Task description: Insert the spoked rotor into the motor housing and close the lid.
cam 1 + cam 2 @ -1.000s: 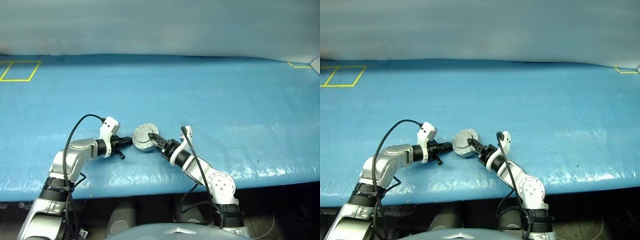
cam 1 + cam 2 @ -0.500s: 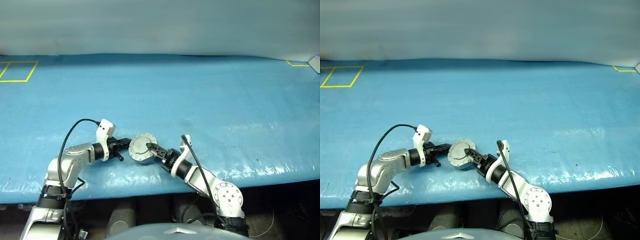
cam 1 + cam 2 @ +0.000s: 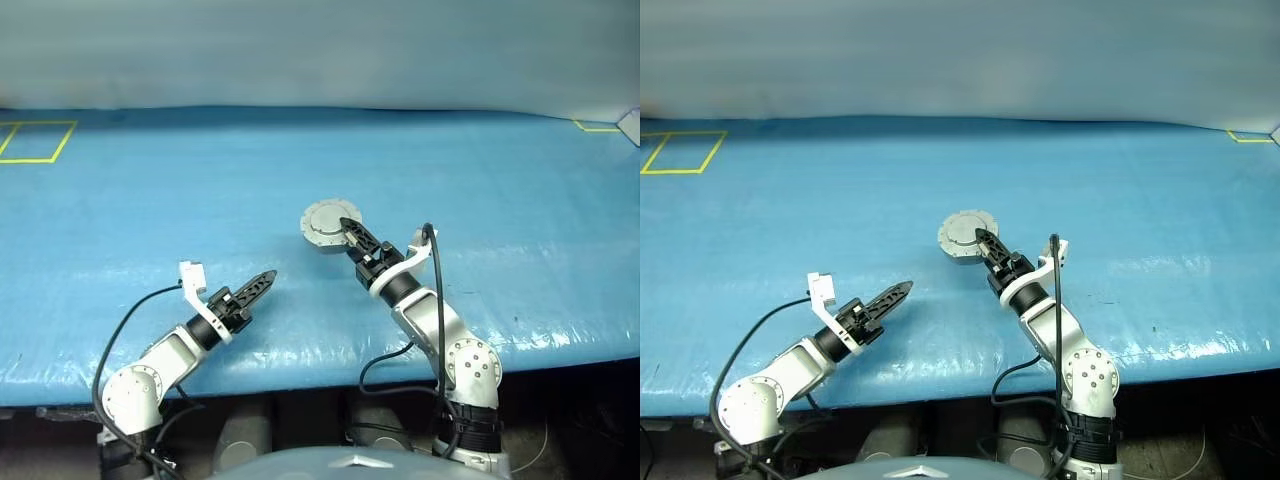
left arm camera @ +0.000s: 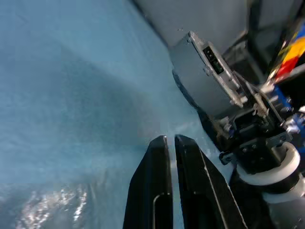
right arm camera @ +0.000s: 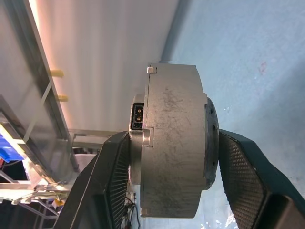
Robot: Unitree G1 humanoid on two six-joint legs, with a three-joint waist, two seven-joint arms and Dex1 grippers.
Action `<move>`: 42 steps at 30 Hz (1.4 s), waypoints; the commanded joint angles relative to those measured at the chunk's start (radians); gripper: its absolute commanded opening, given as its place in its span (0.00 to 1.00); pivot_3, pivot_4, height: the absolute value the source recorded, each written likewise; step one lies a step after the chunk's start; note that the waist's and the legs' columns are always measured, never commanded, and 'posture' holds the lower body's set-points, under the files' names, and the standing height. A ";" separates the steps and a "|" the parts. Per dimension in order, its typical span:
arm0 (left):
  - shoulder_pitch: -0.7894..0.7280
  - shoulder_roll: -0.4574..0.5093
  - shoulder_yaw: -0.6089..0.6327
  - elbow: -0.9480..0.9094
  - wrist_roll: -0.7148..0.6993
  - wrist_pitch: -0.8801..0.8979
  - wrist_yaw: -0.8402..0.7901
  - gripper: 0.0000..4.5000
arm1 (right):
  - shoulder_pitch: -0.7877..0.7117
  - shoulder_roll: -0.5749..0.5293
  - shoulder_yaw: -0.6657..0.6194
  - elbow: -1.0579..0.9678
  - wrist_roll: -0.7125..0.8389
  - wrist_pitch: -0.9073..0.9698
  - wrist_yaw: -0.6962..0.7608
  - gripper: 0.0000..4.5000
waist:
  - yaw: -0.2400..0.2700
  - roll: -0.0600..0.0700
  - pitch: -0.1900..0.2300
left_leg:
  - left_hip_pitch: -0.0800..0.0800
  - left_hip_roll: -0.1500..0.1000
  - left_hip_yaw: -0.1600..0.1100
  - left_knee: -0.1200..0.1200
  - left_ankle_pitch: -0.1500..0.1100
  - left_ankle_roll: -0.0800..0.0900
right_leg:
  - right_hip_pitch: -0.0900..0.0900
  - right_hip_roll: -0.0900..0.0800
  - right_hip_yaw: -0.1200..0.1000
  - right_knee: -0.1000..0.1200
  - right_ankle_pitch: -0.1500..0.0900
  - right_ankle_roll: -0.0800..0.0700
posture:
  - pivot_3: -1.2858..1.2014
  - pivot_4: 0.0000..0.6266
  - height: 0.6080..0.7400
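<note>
Right wrist view is showing the right claw (image 5: 167,157) clamping the closed motor housing (image 5: 174,138) edge-on, one finger (image 5: 107,181) on each flat face, with the lid (image 3: 324,224) seated flush and facing the head cameras. Head views are showing the unit lifted clear above the blue desk (image 3: 480,180), so the spoked rotor is presumably sealed inside, though it cannot be seen. To finish well, the right arm should be handing the assembly to the left claw, letting go only as that claw takes hold. The left claw (image 3: 262,281) is hanging well apart near the desk's front edge, its fingers nearly pressed together with a thin slit between them, holding and touching nothing.
</note>
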 commanded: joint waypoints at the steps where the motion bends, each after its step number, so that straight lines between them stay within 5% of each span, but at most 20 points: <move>1: 0.023 -0.084 0.007 -0.064 -0.192 -0.045 0.091 0.43 | -0.067 0.074 0.022 -0.043 0.060 -0.031 0.013 0.54 | 0.001 0.000 0.000 | 0.000 0.000 0.000 0.001 0.000 0.000 | 0.001 0.000 0.000 0.000 0.000 0.000 | 0.52 0.24 1.00; 9: 0.078 -0.180 -0.072 -0.075 -0.376 -0.184 0.187 0.99 | -0.080 0.071 0.080 -0.042 0.084 -0.032 -0.004 0.54 | 0.003 0.000 0.000 | 0.000 -0.002 0.001 0.004 0.000 0.001 | 0.002 0.001 0.000 0.000 0.002 -0.001 | 0.52 0.24 1.00; 39: 0.091 -0.115 -0.215 0.063 -0.483 -0.313 0.077 1.00 | 0.007 0.010 0.297 -0.155 0.233 0.028 -0.058 0.54 | -0.001 0.000 0.000 | 0.000 -0.004 0.001 0.004 0.000 0.001 | 0.002 0.003 0.000 -0.001 0.000 -0.003 | 0.52 0.24 1.00; 42: 0.089 -0.115 -0.225 0.054 -0.494 -0.314 0.093 0.88 | 0.012 0.004 0.300 -0.152 0.232 0.036 -0.052 0.54 | -0.001 0.000 0.000 | 0.000 -0.004 0.001 0.004 0.000 0.001 | 0.002 0.003 0.000 -0.001 0.001 -0.003 | 0.52 0.24 1.00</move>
